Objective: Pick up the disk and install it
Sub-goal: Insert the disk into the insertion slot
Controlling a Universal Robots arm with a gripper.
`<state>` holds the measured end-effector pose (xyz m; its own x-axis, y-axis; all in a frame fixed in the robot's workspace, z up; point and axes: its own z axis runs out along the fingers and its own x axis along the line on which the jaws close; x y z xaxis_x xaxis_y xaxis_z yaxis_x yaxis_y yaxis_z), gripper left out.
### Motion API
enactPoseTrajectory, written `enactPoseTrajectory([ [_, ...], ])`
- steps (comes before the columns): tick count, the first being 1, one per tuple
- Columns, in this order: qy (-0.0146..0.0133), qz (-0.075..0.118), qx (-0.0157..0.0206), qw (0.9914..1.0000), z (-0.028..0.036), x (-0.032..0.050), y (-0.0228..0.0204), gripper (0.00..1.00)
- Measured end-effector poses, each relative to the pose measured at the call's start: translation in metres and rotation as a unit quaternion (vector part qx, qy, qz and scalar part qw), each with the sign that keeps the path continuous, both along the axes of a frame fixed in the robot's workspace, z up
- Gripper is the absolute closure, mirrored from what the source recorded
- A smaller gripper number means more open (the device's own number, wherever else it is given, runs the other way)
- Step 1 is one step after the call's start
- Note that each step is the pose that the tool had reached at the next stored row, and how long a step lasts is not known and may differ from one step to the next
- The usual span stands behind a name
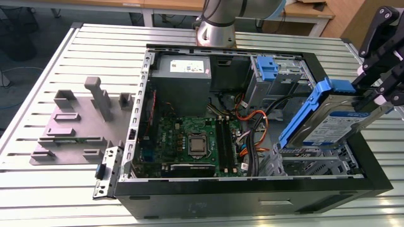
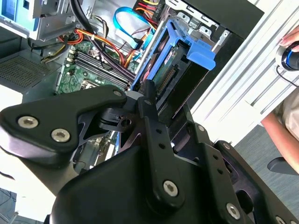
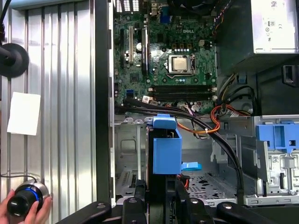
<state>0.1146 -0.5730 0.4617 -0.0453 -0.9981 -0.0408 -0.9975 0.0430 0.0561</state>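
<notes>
On the slatted counter (image 1: 63, 61), over the open computer case (image 1: 252, 201), the tool (image 1: 373, 100) grips the tilted disk (image 1: 334, 125) above the drive bay (image 1: 315, 163): install step, I judge, needing the disk levelled and aligned

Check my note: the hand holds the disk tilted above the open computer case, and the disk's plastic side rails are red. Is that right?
Not quite. The side rails are blue, not red, as the exterior view shows. Everything else is as you wrote: the hand holds the disk tilted above the open computer case.
</notes>
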Motion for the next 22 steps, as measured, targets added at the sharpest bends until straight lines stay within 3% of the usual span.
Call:
enactPoseTrajectory([
  [16, 0.0, -0.002, 0.0001, 1.0, -0.0051, 0.0001, 0.0, 0.65],
  [22, 0.0, -0.002, 0.0003, 1.0, -0.0051, 0.0, -0.0026, 0.65],
])
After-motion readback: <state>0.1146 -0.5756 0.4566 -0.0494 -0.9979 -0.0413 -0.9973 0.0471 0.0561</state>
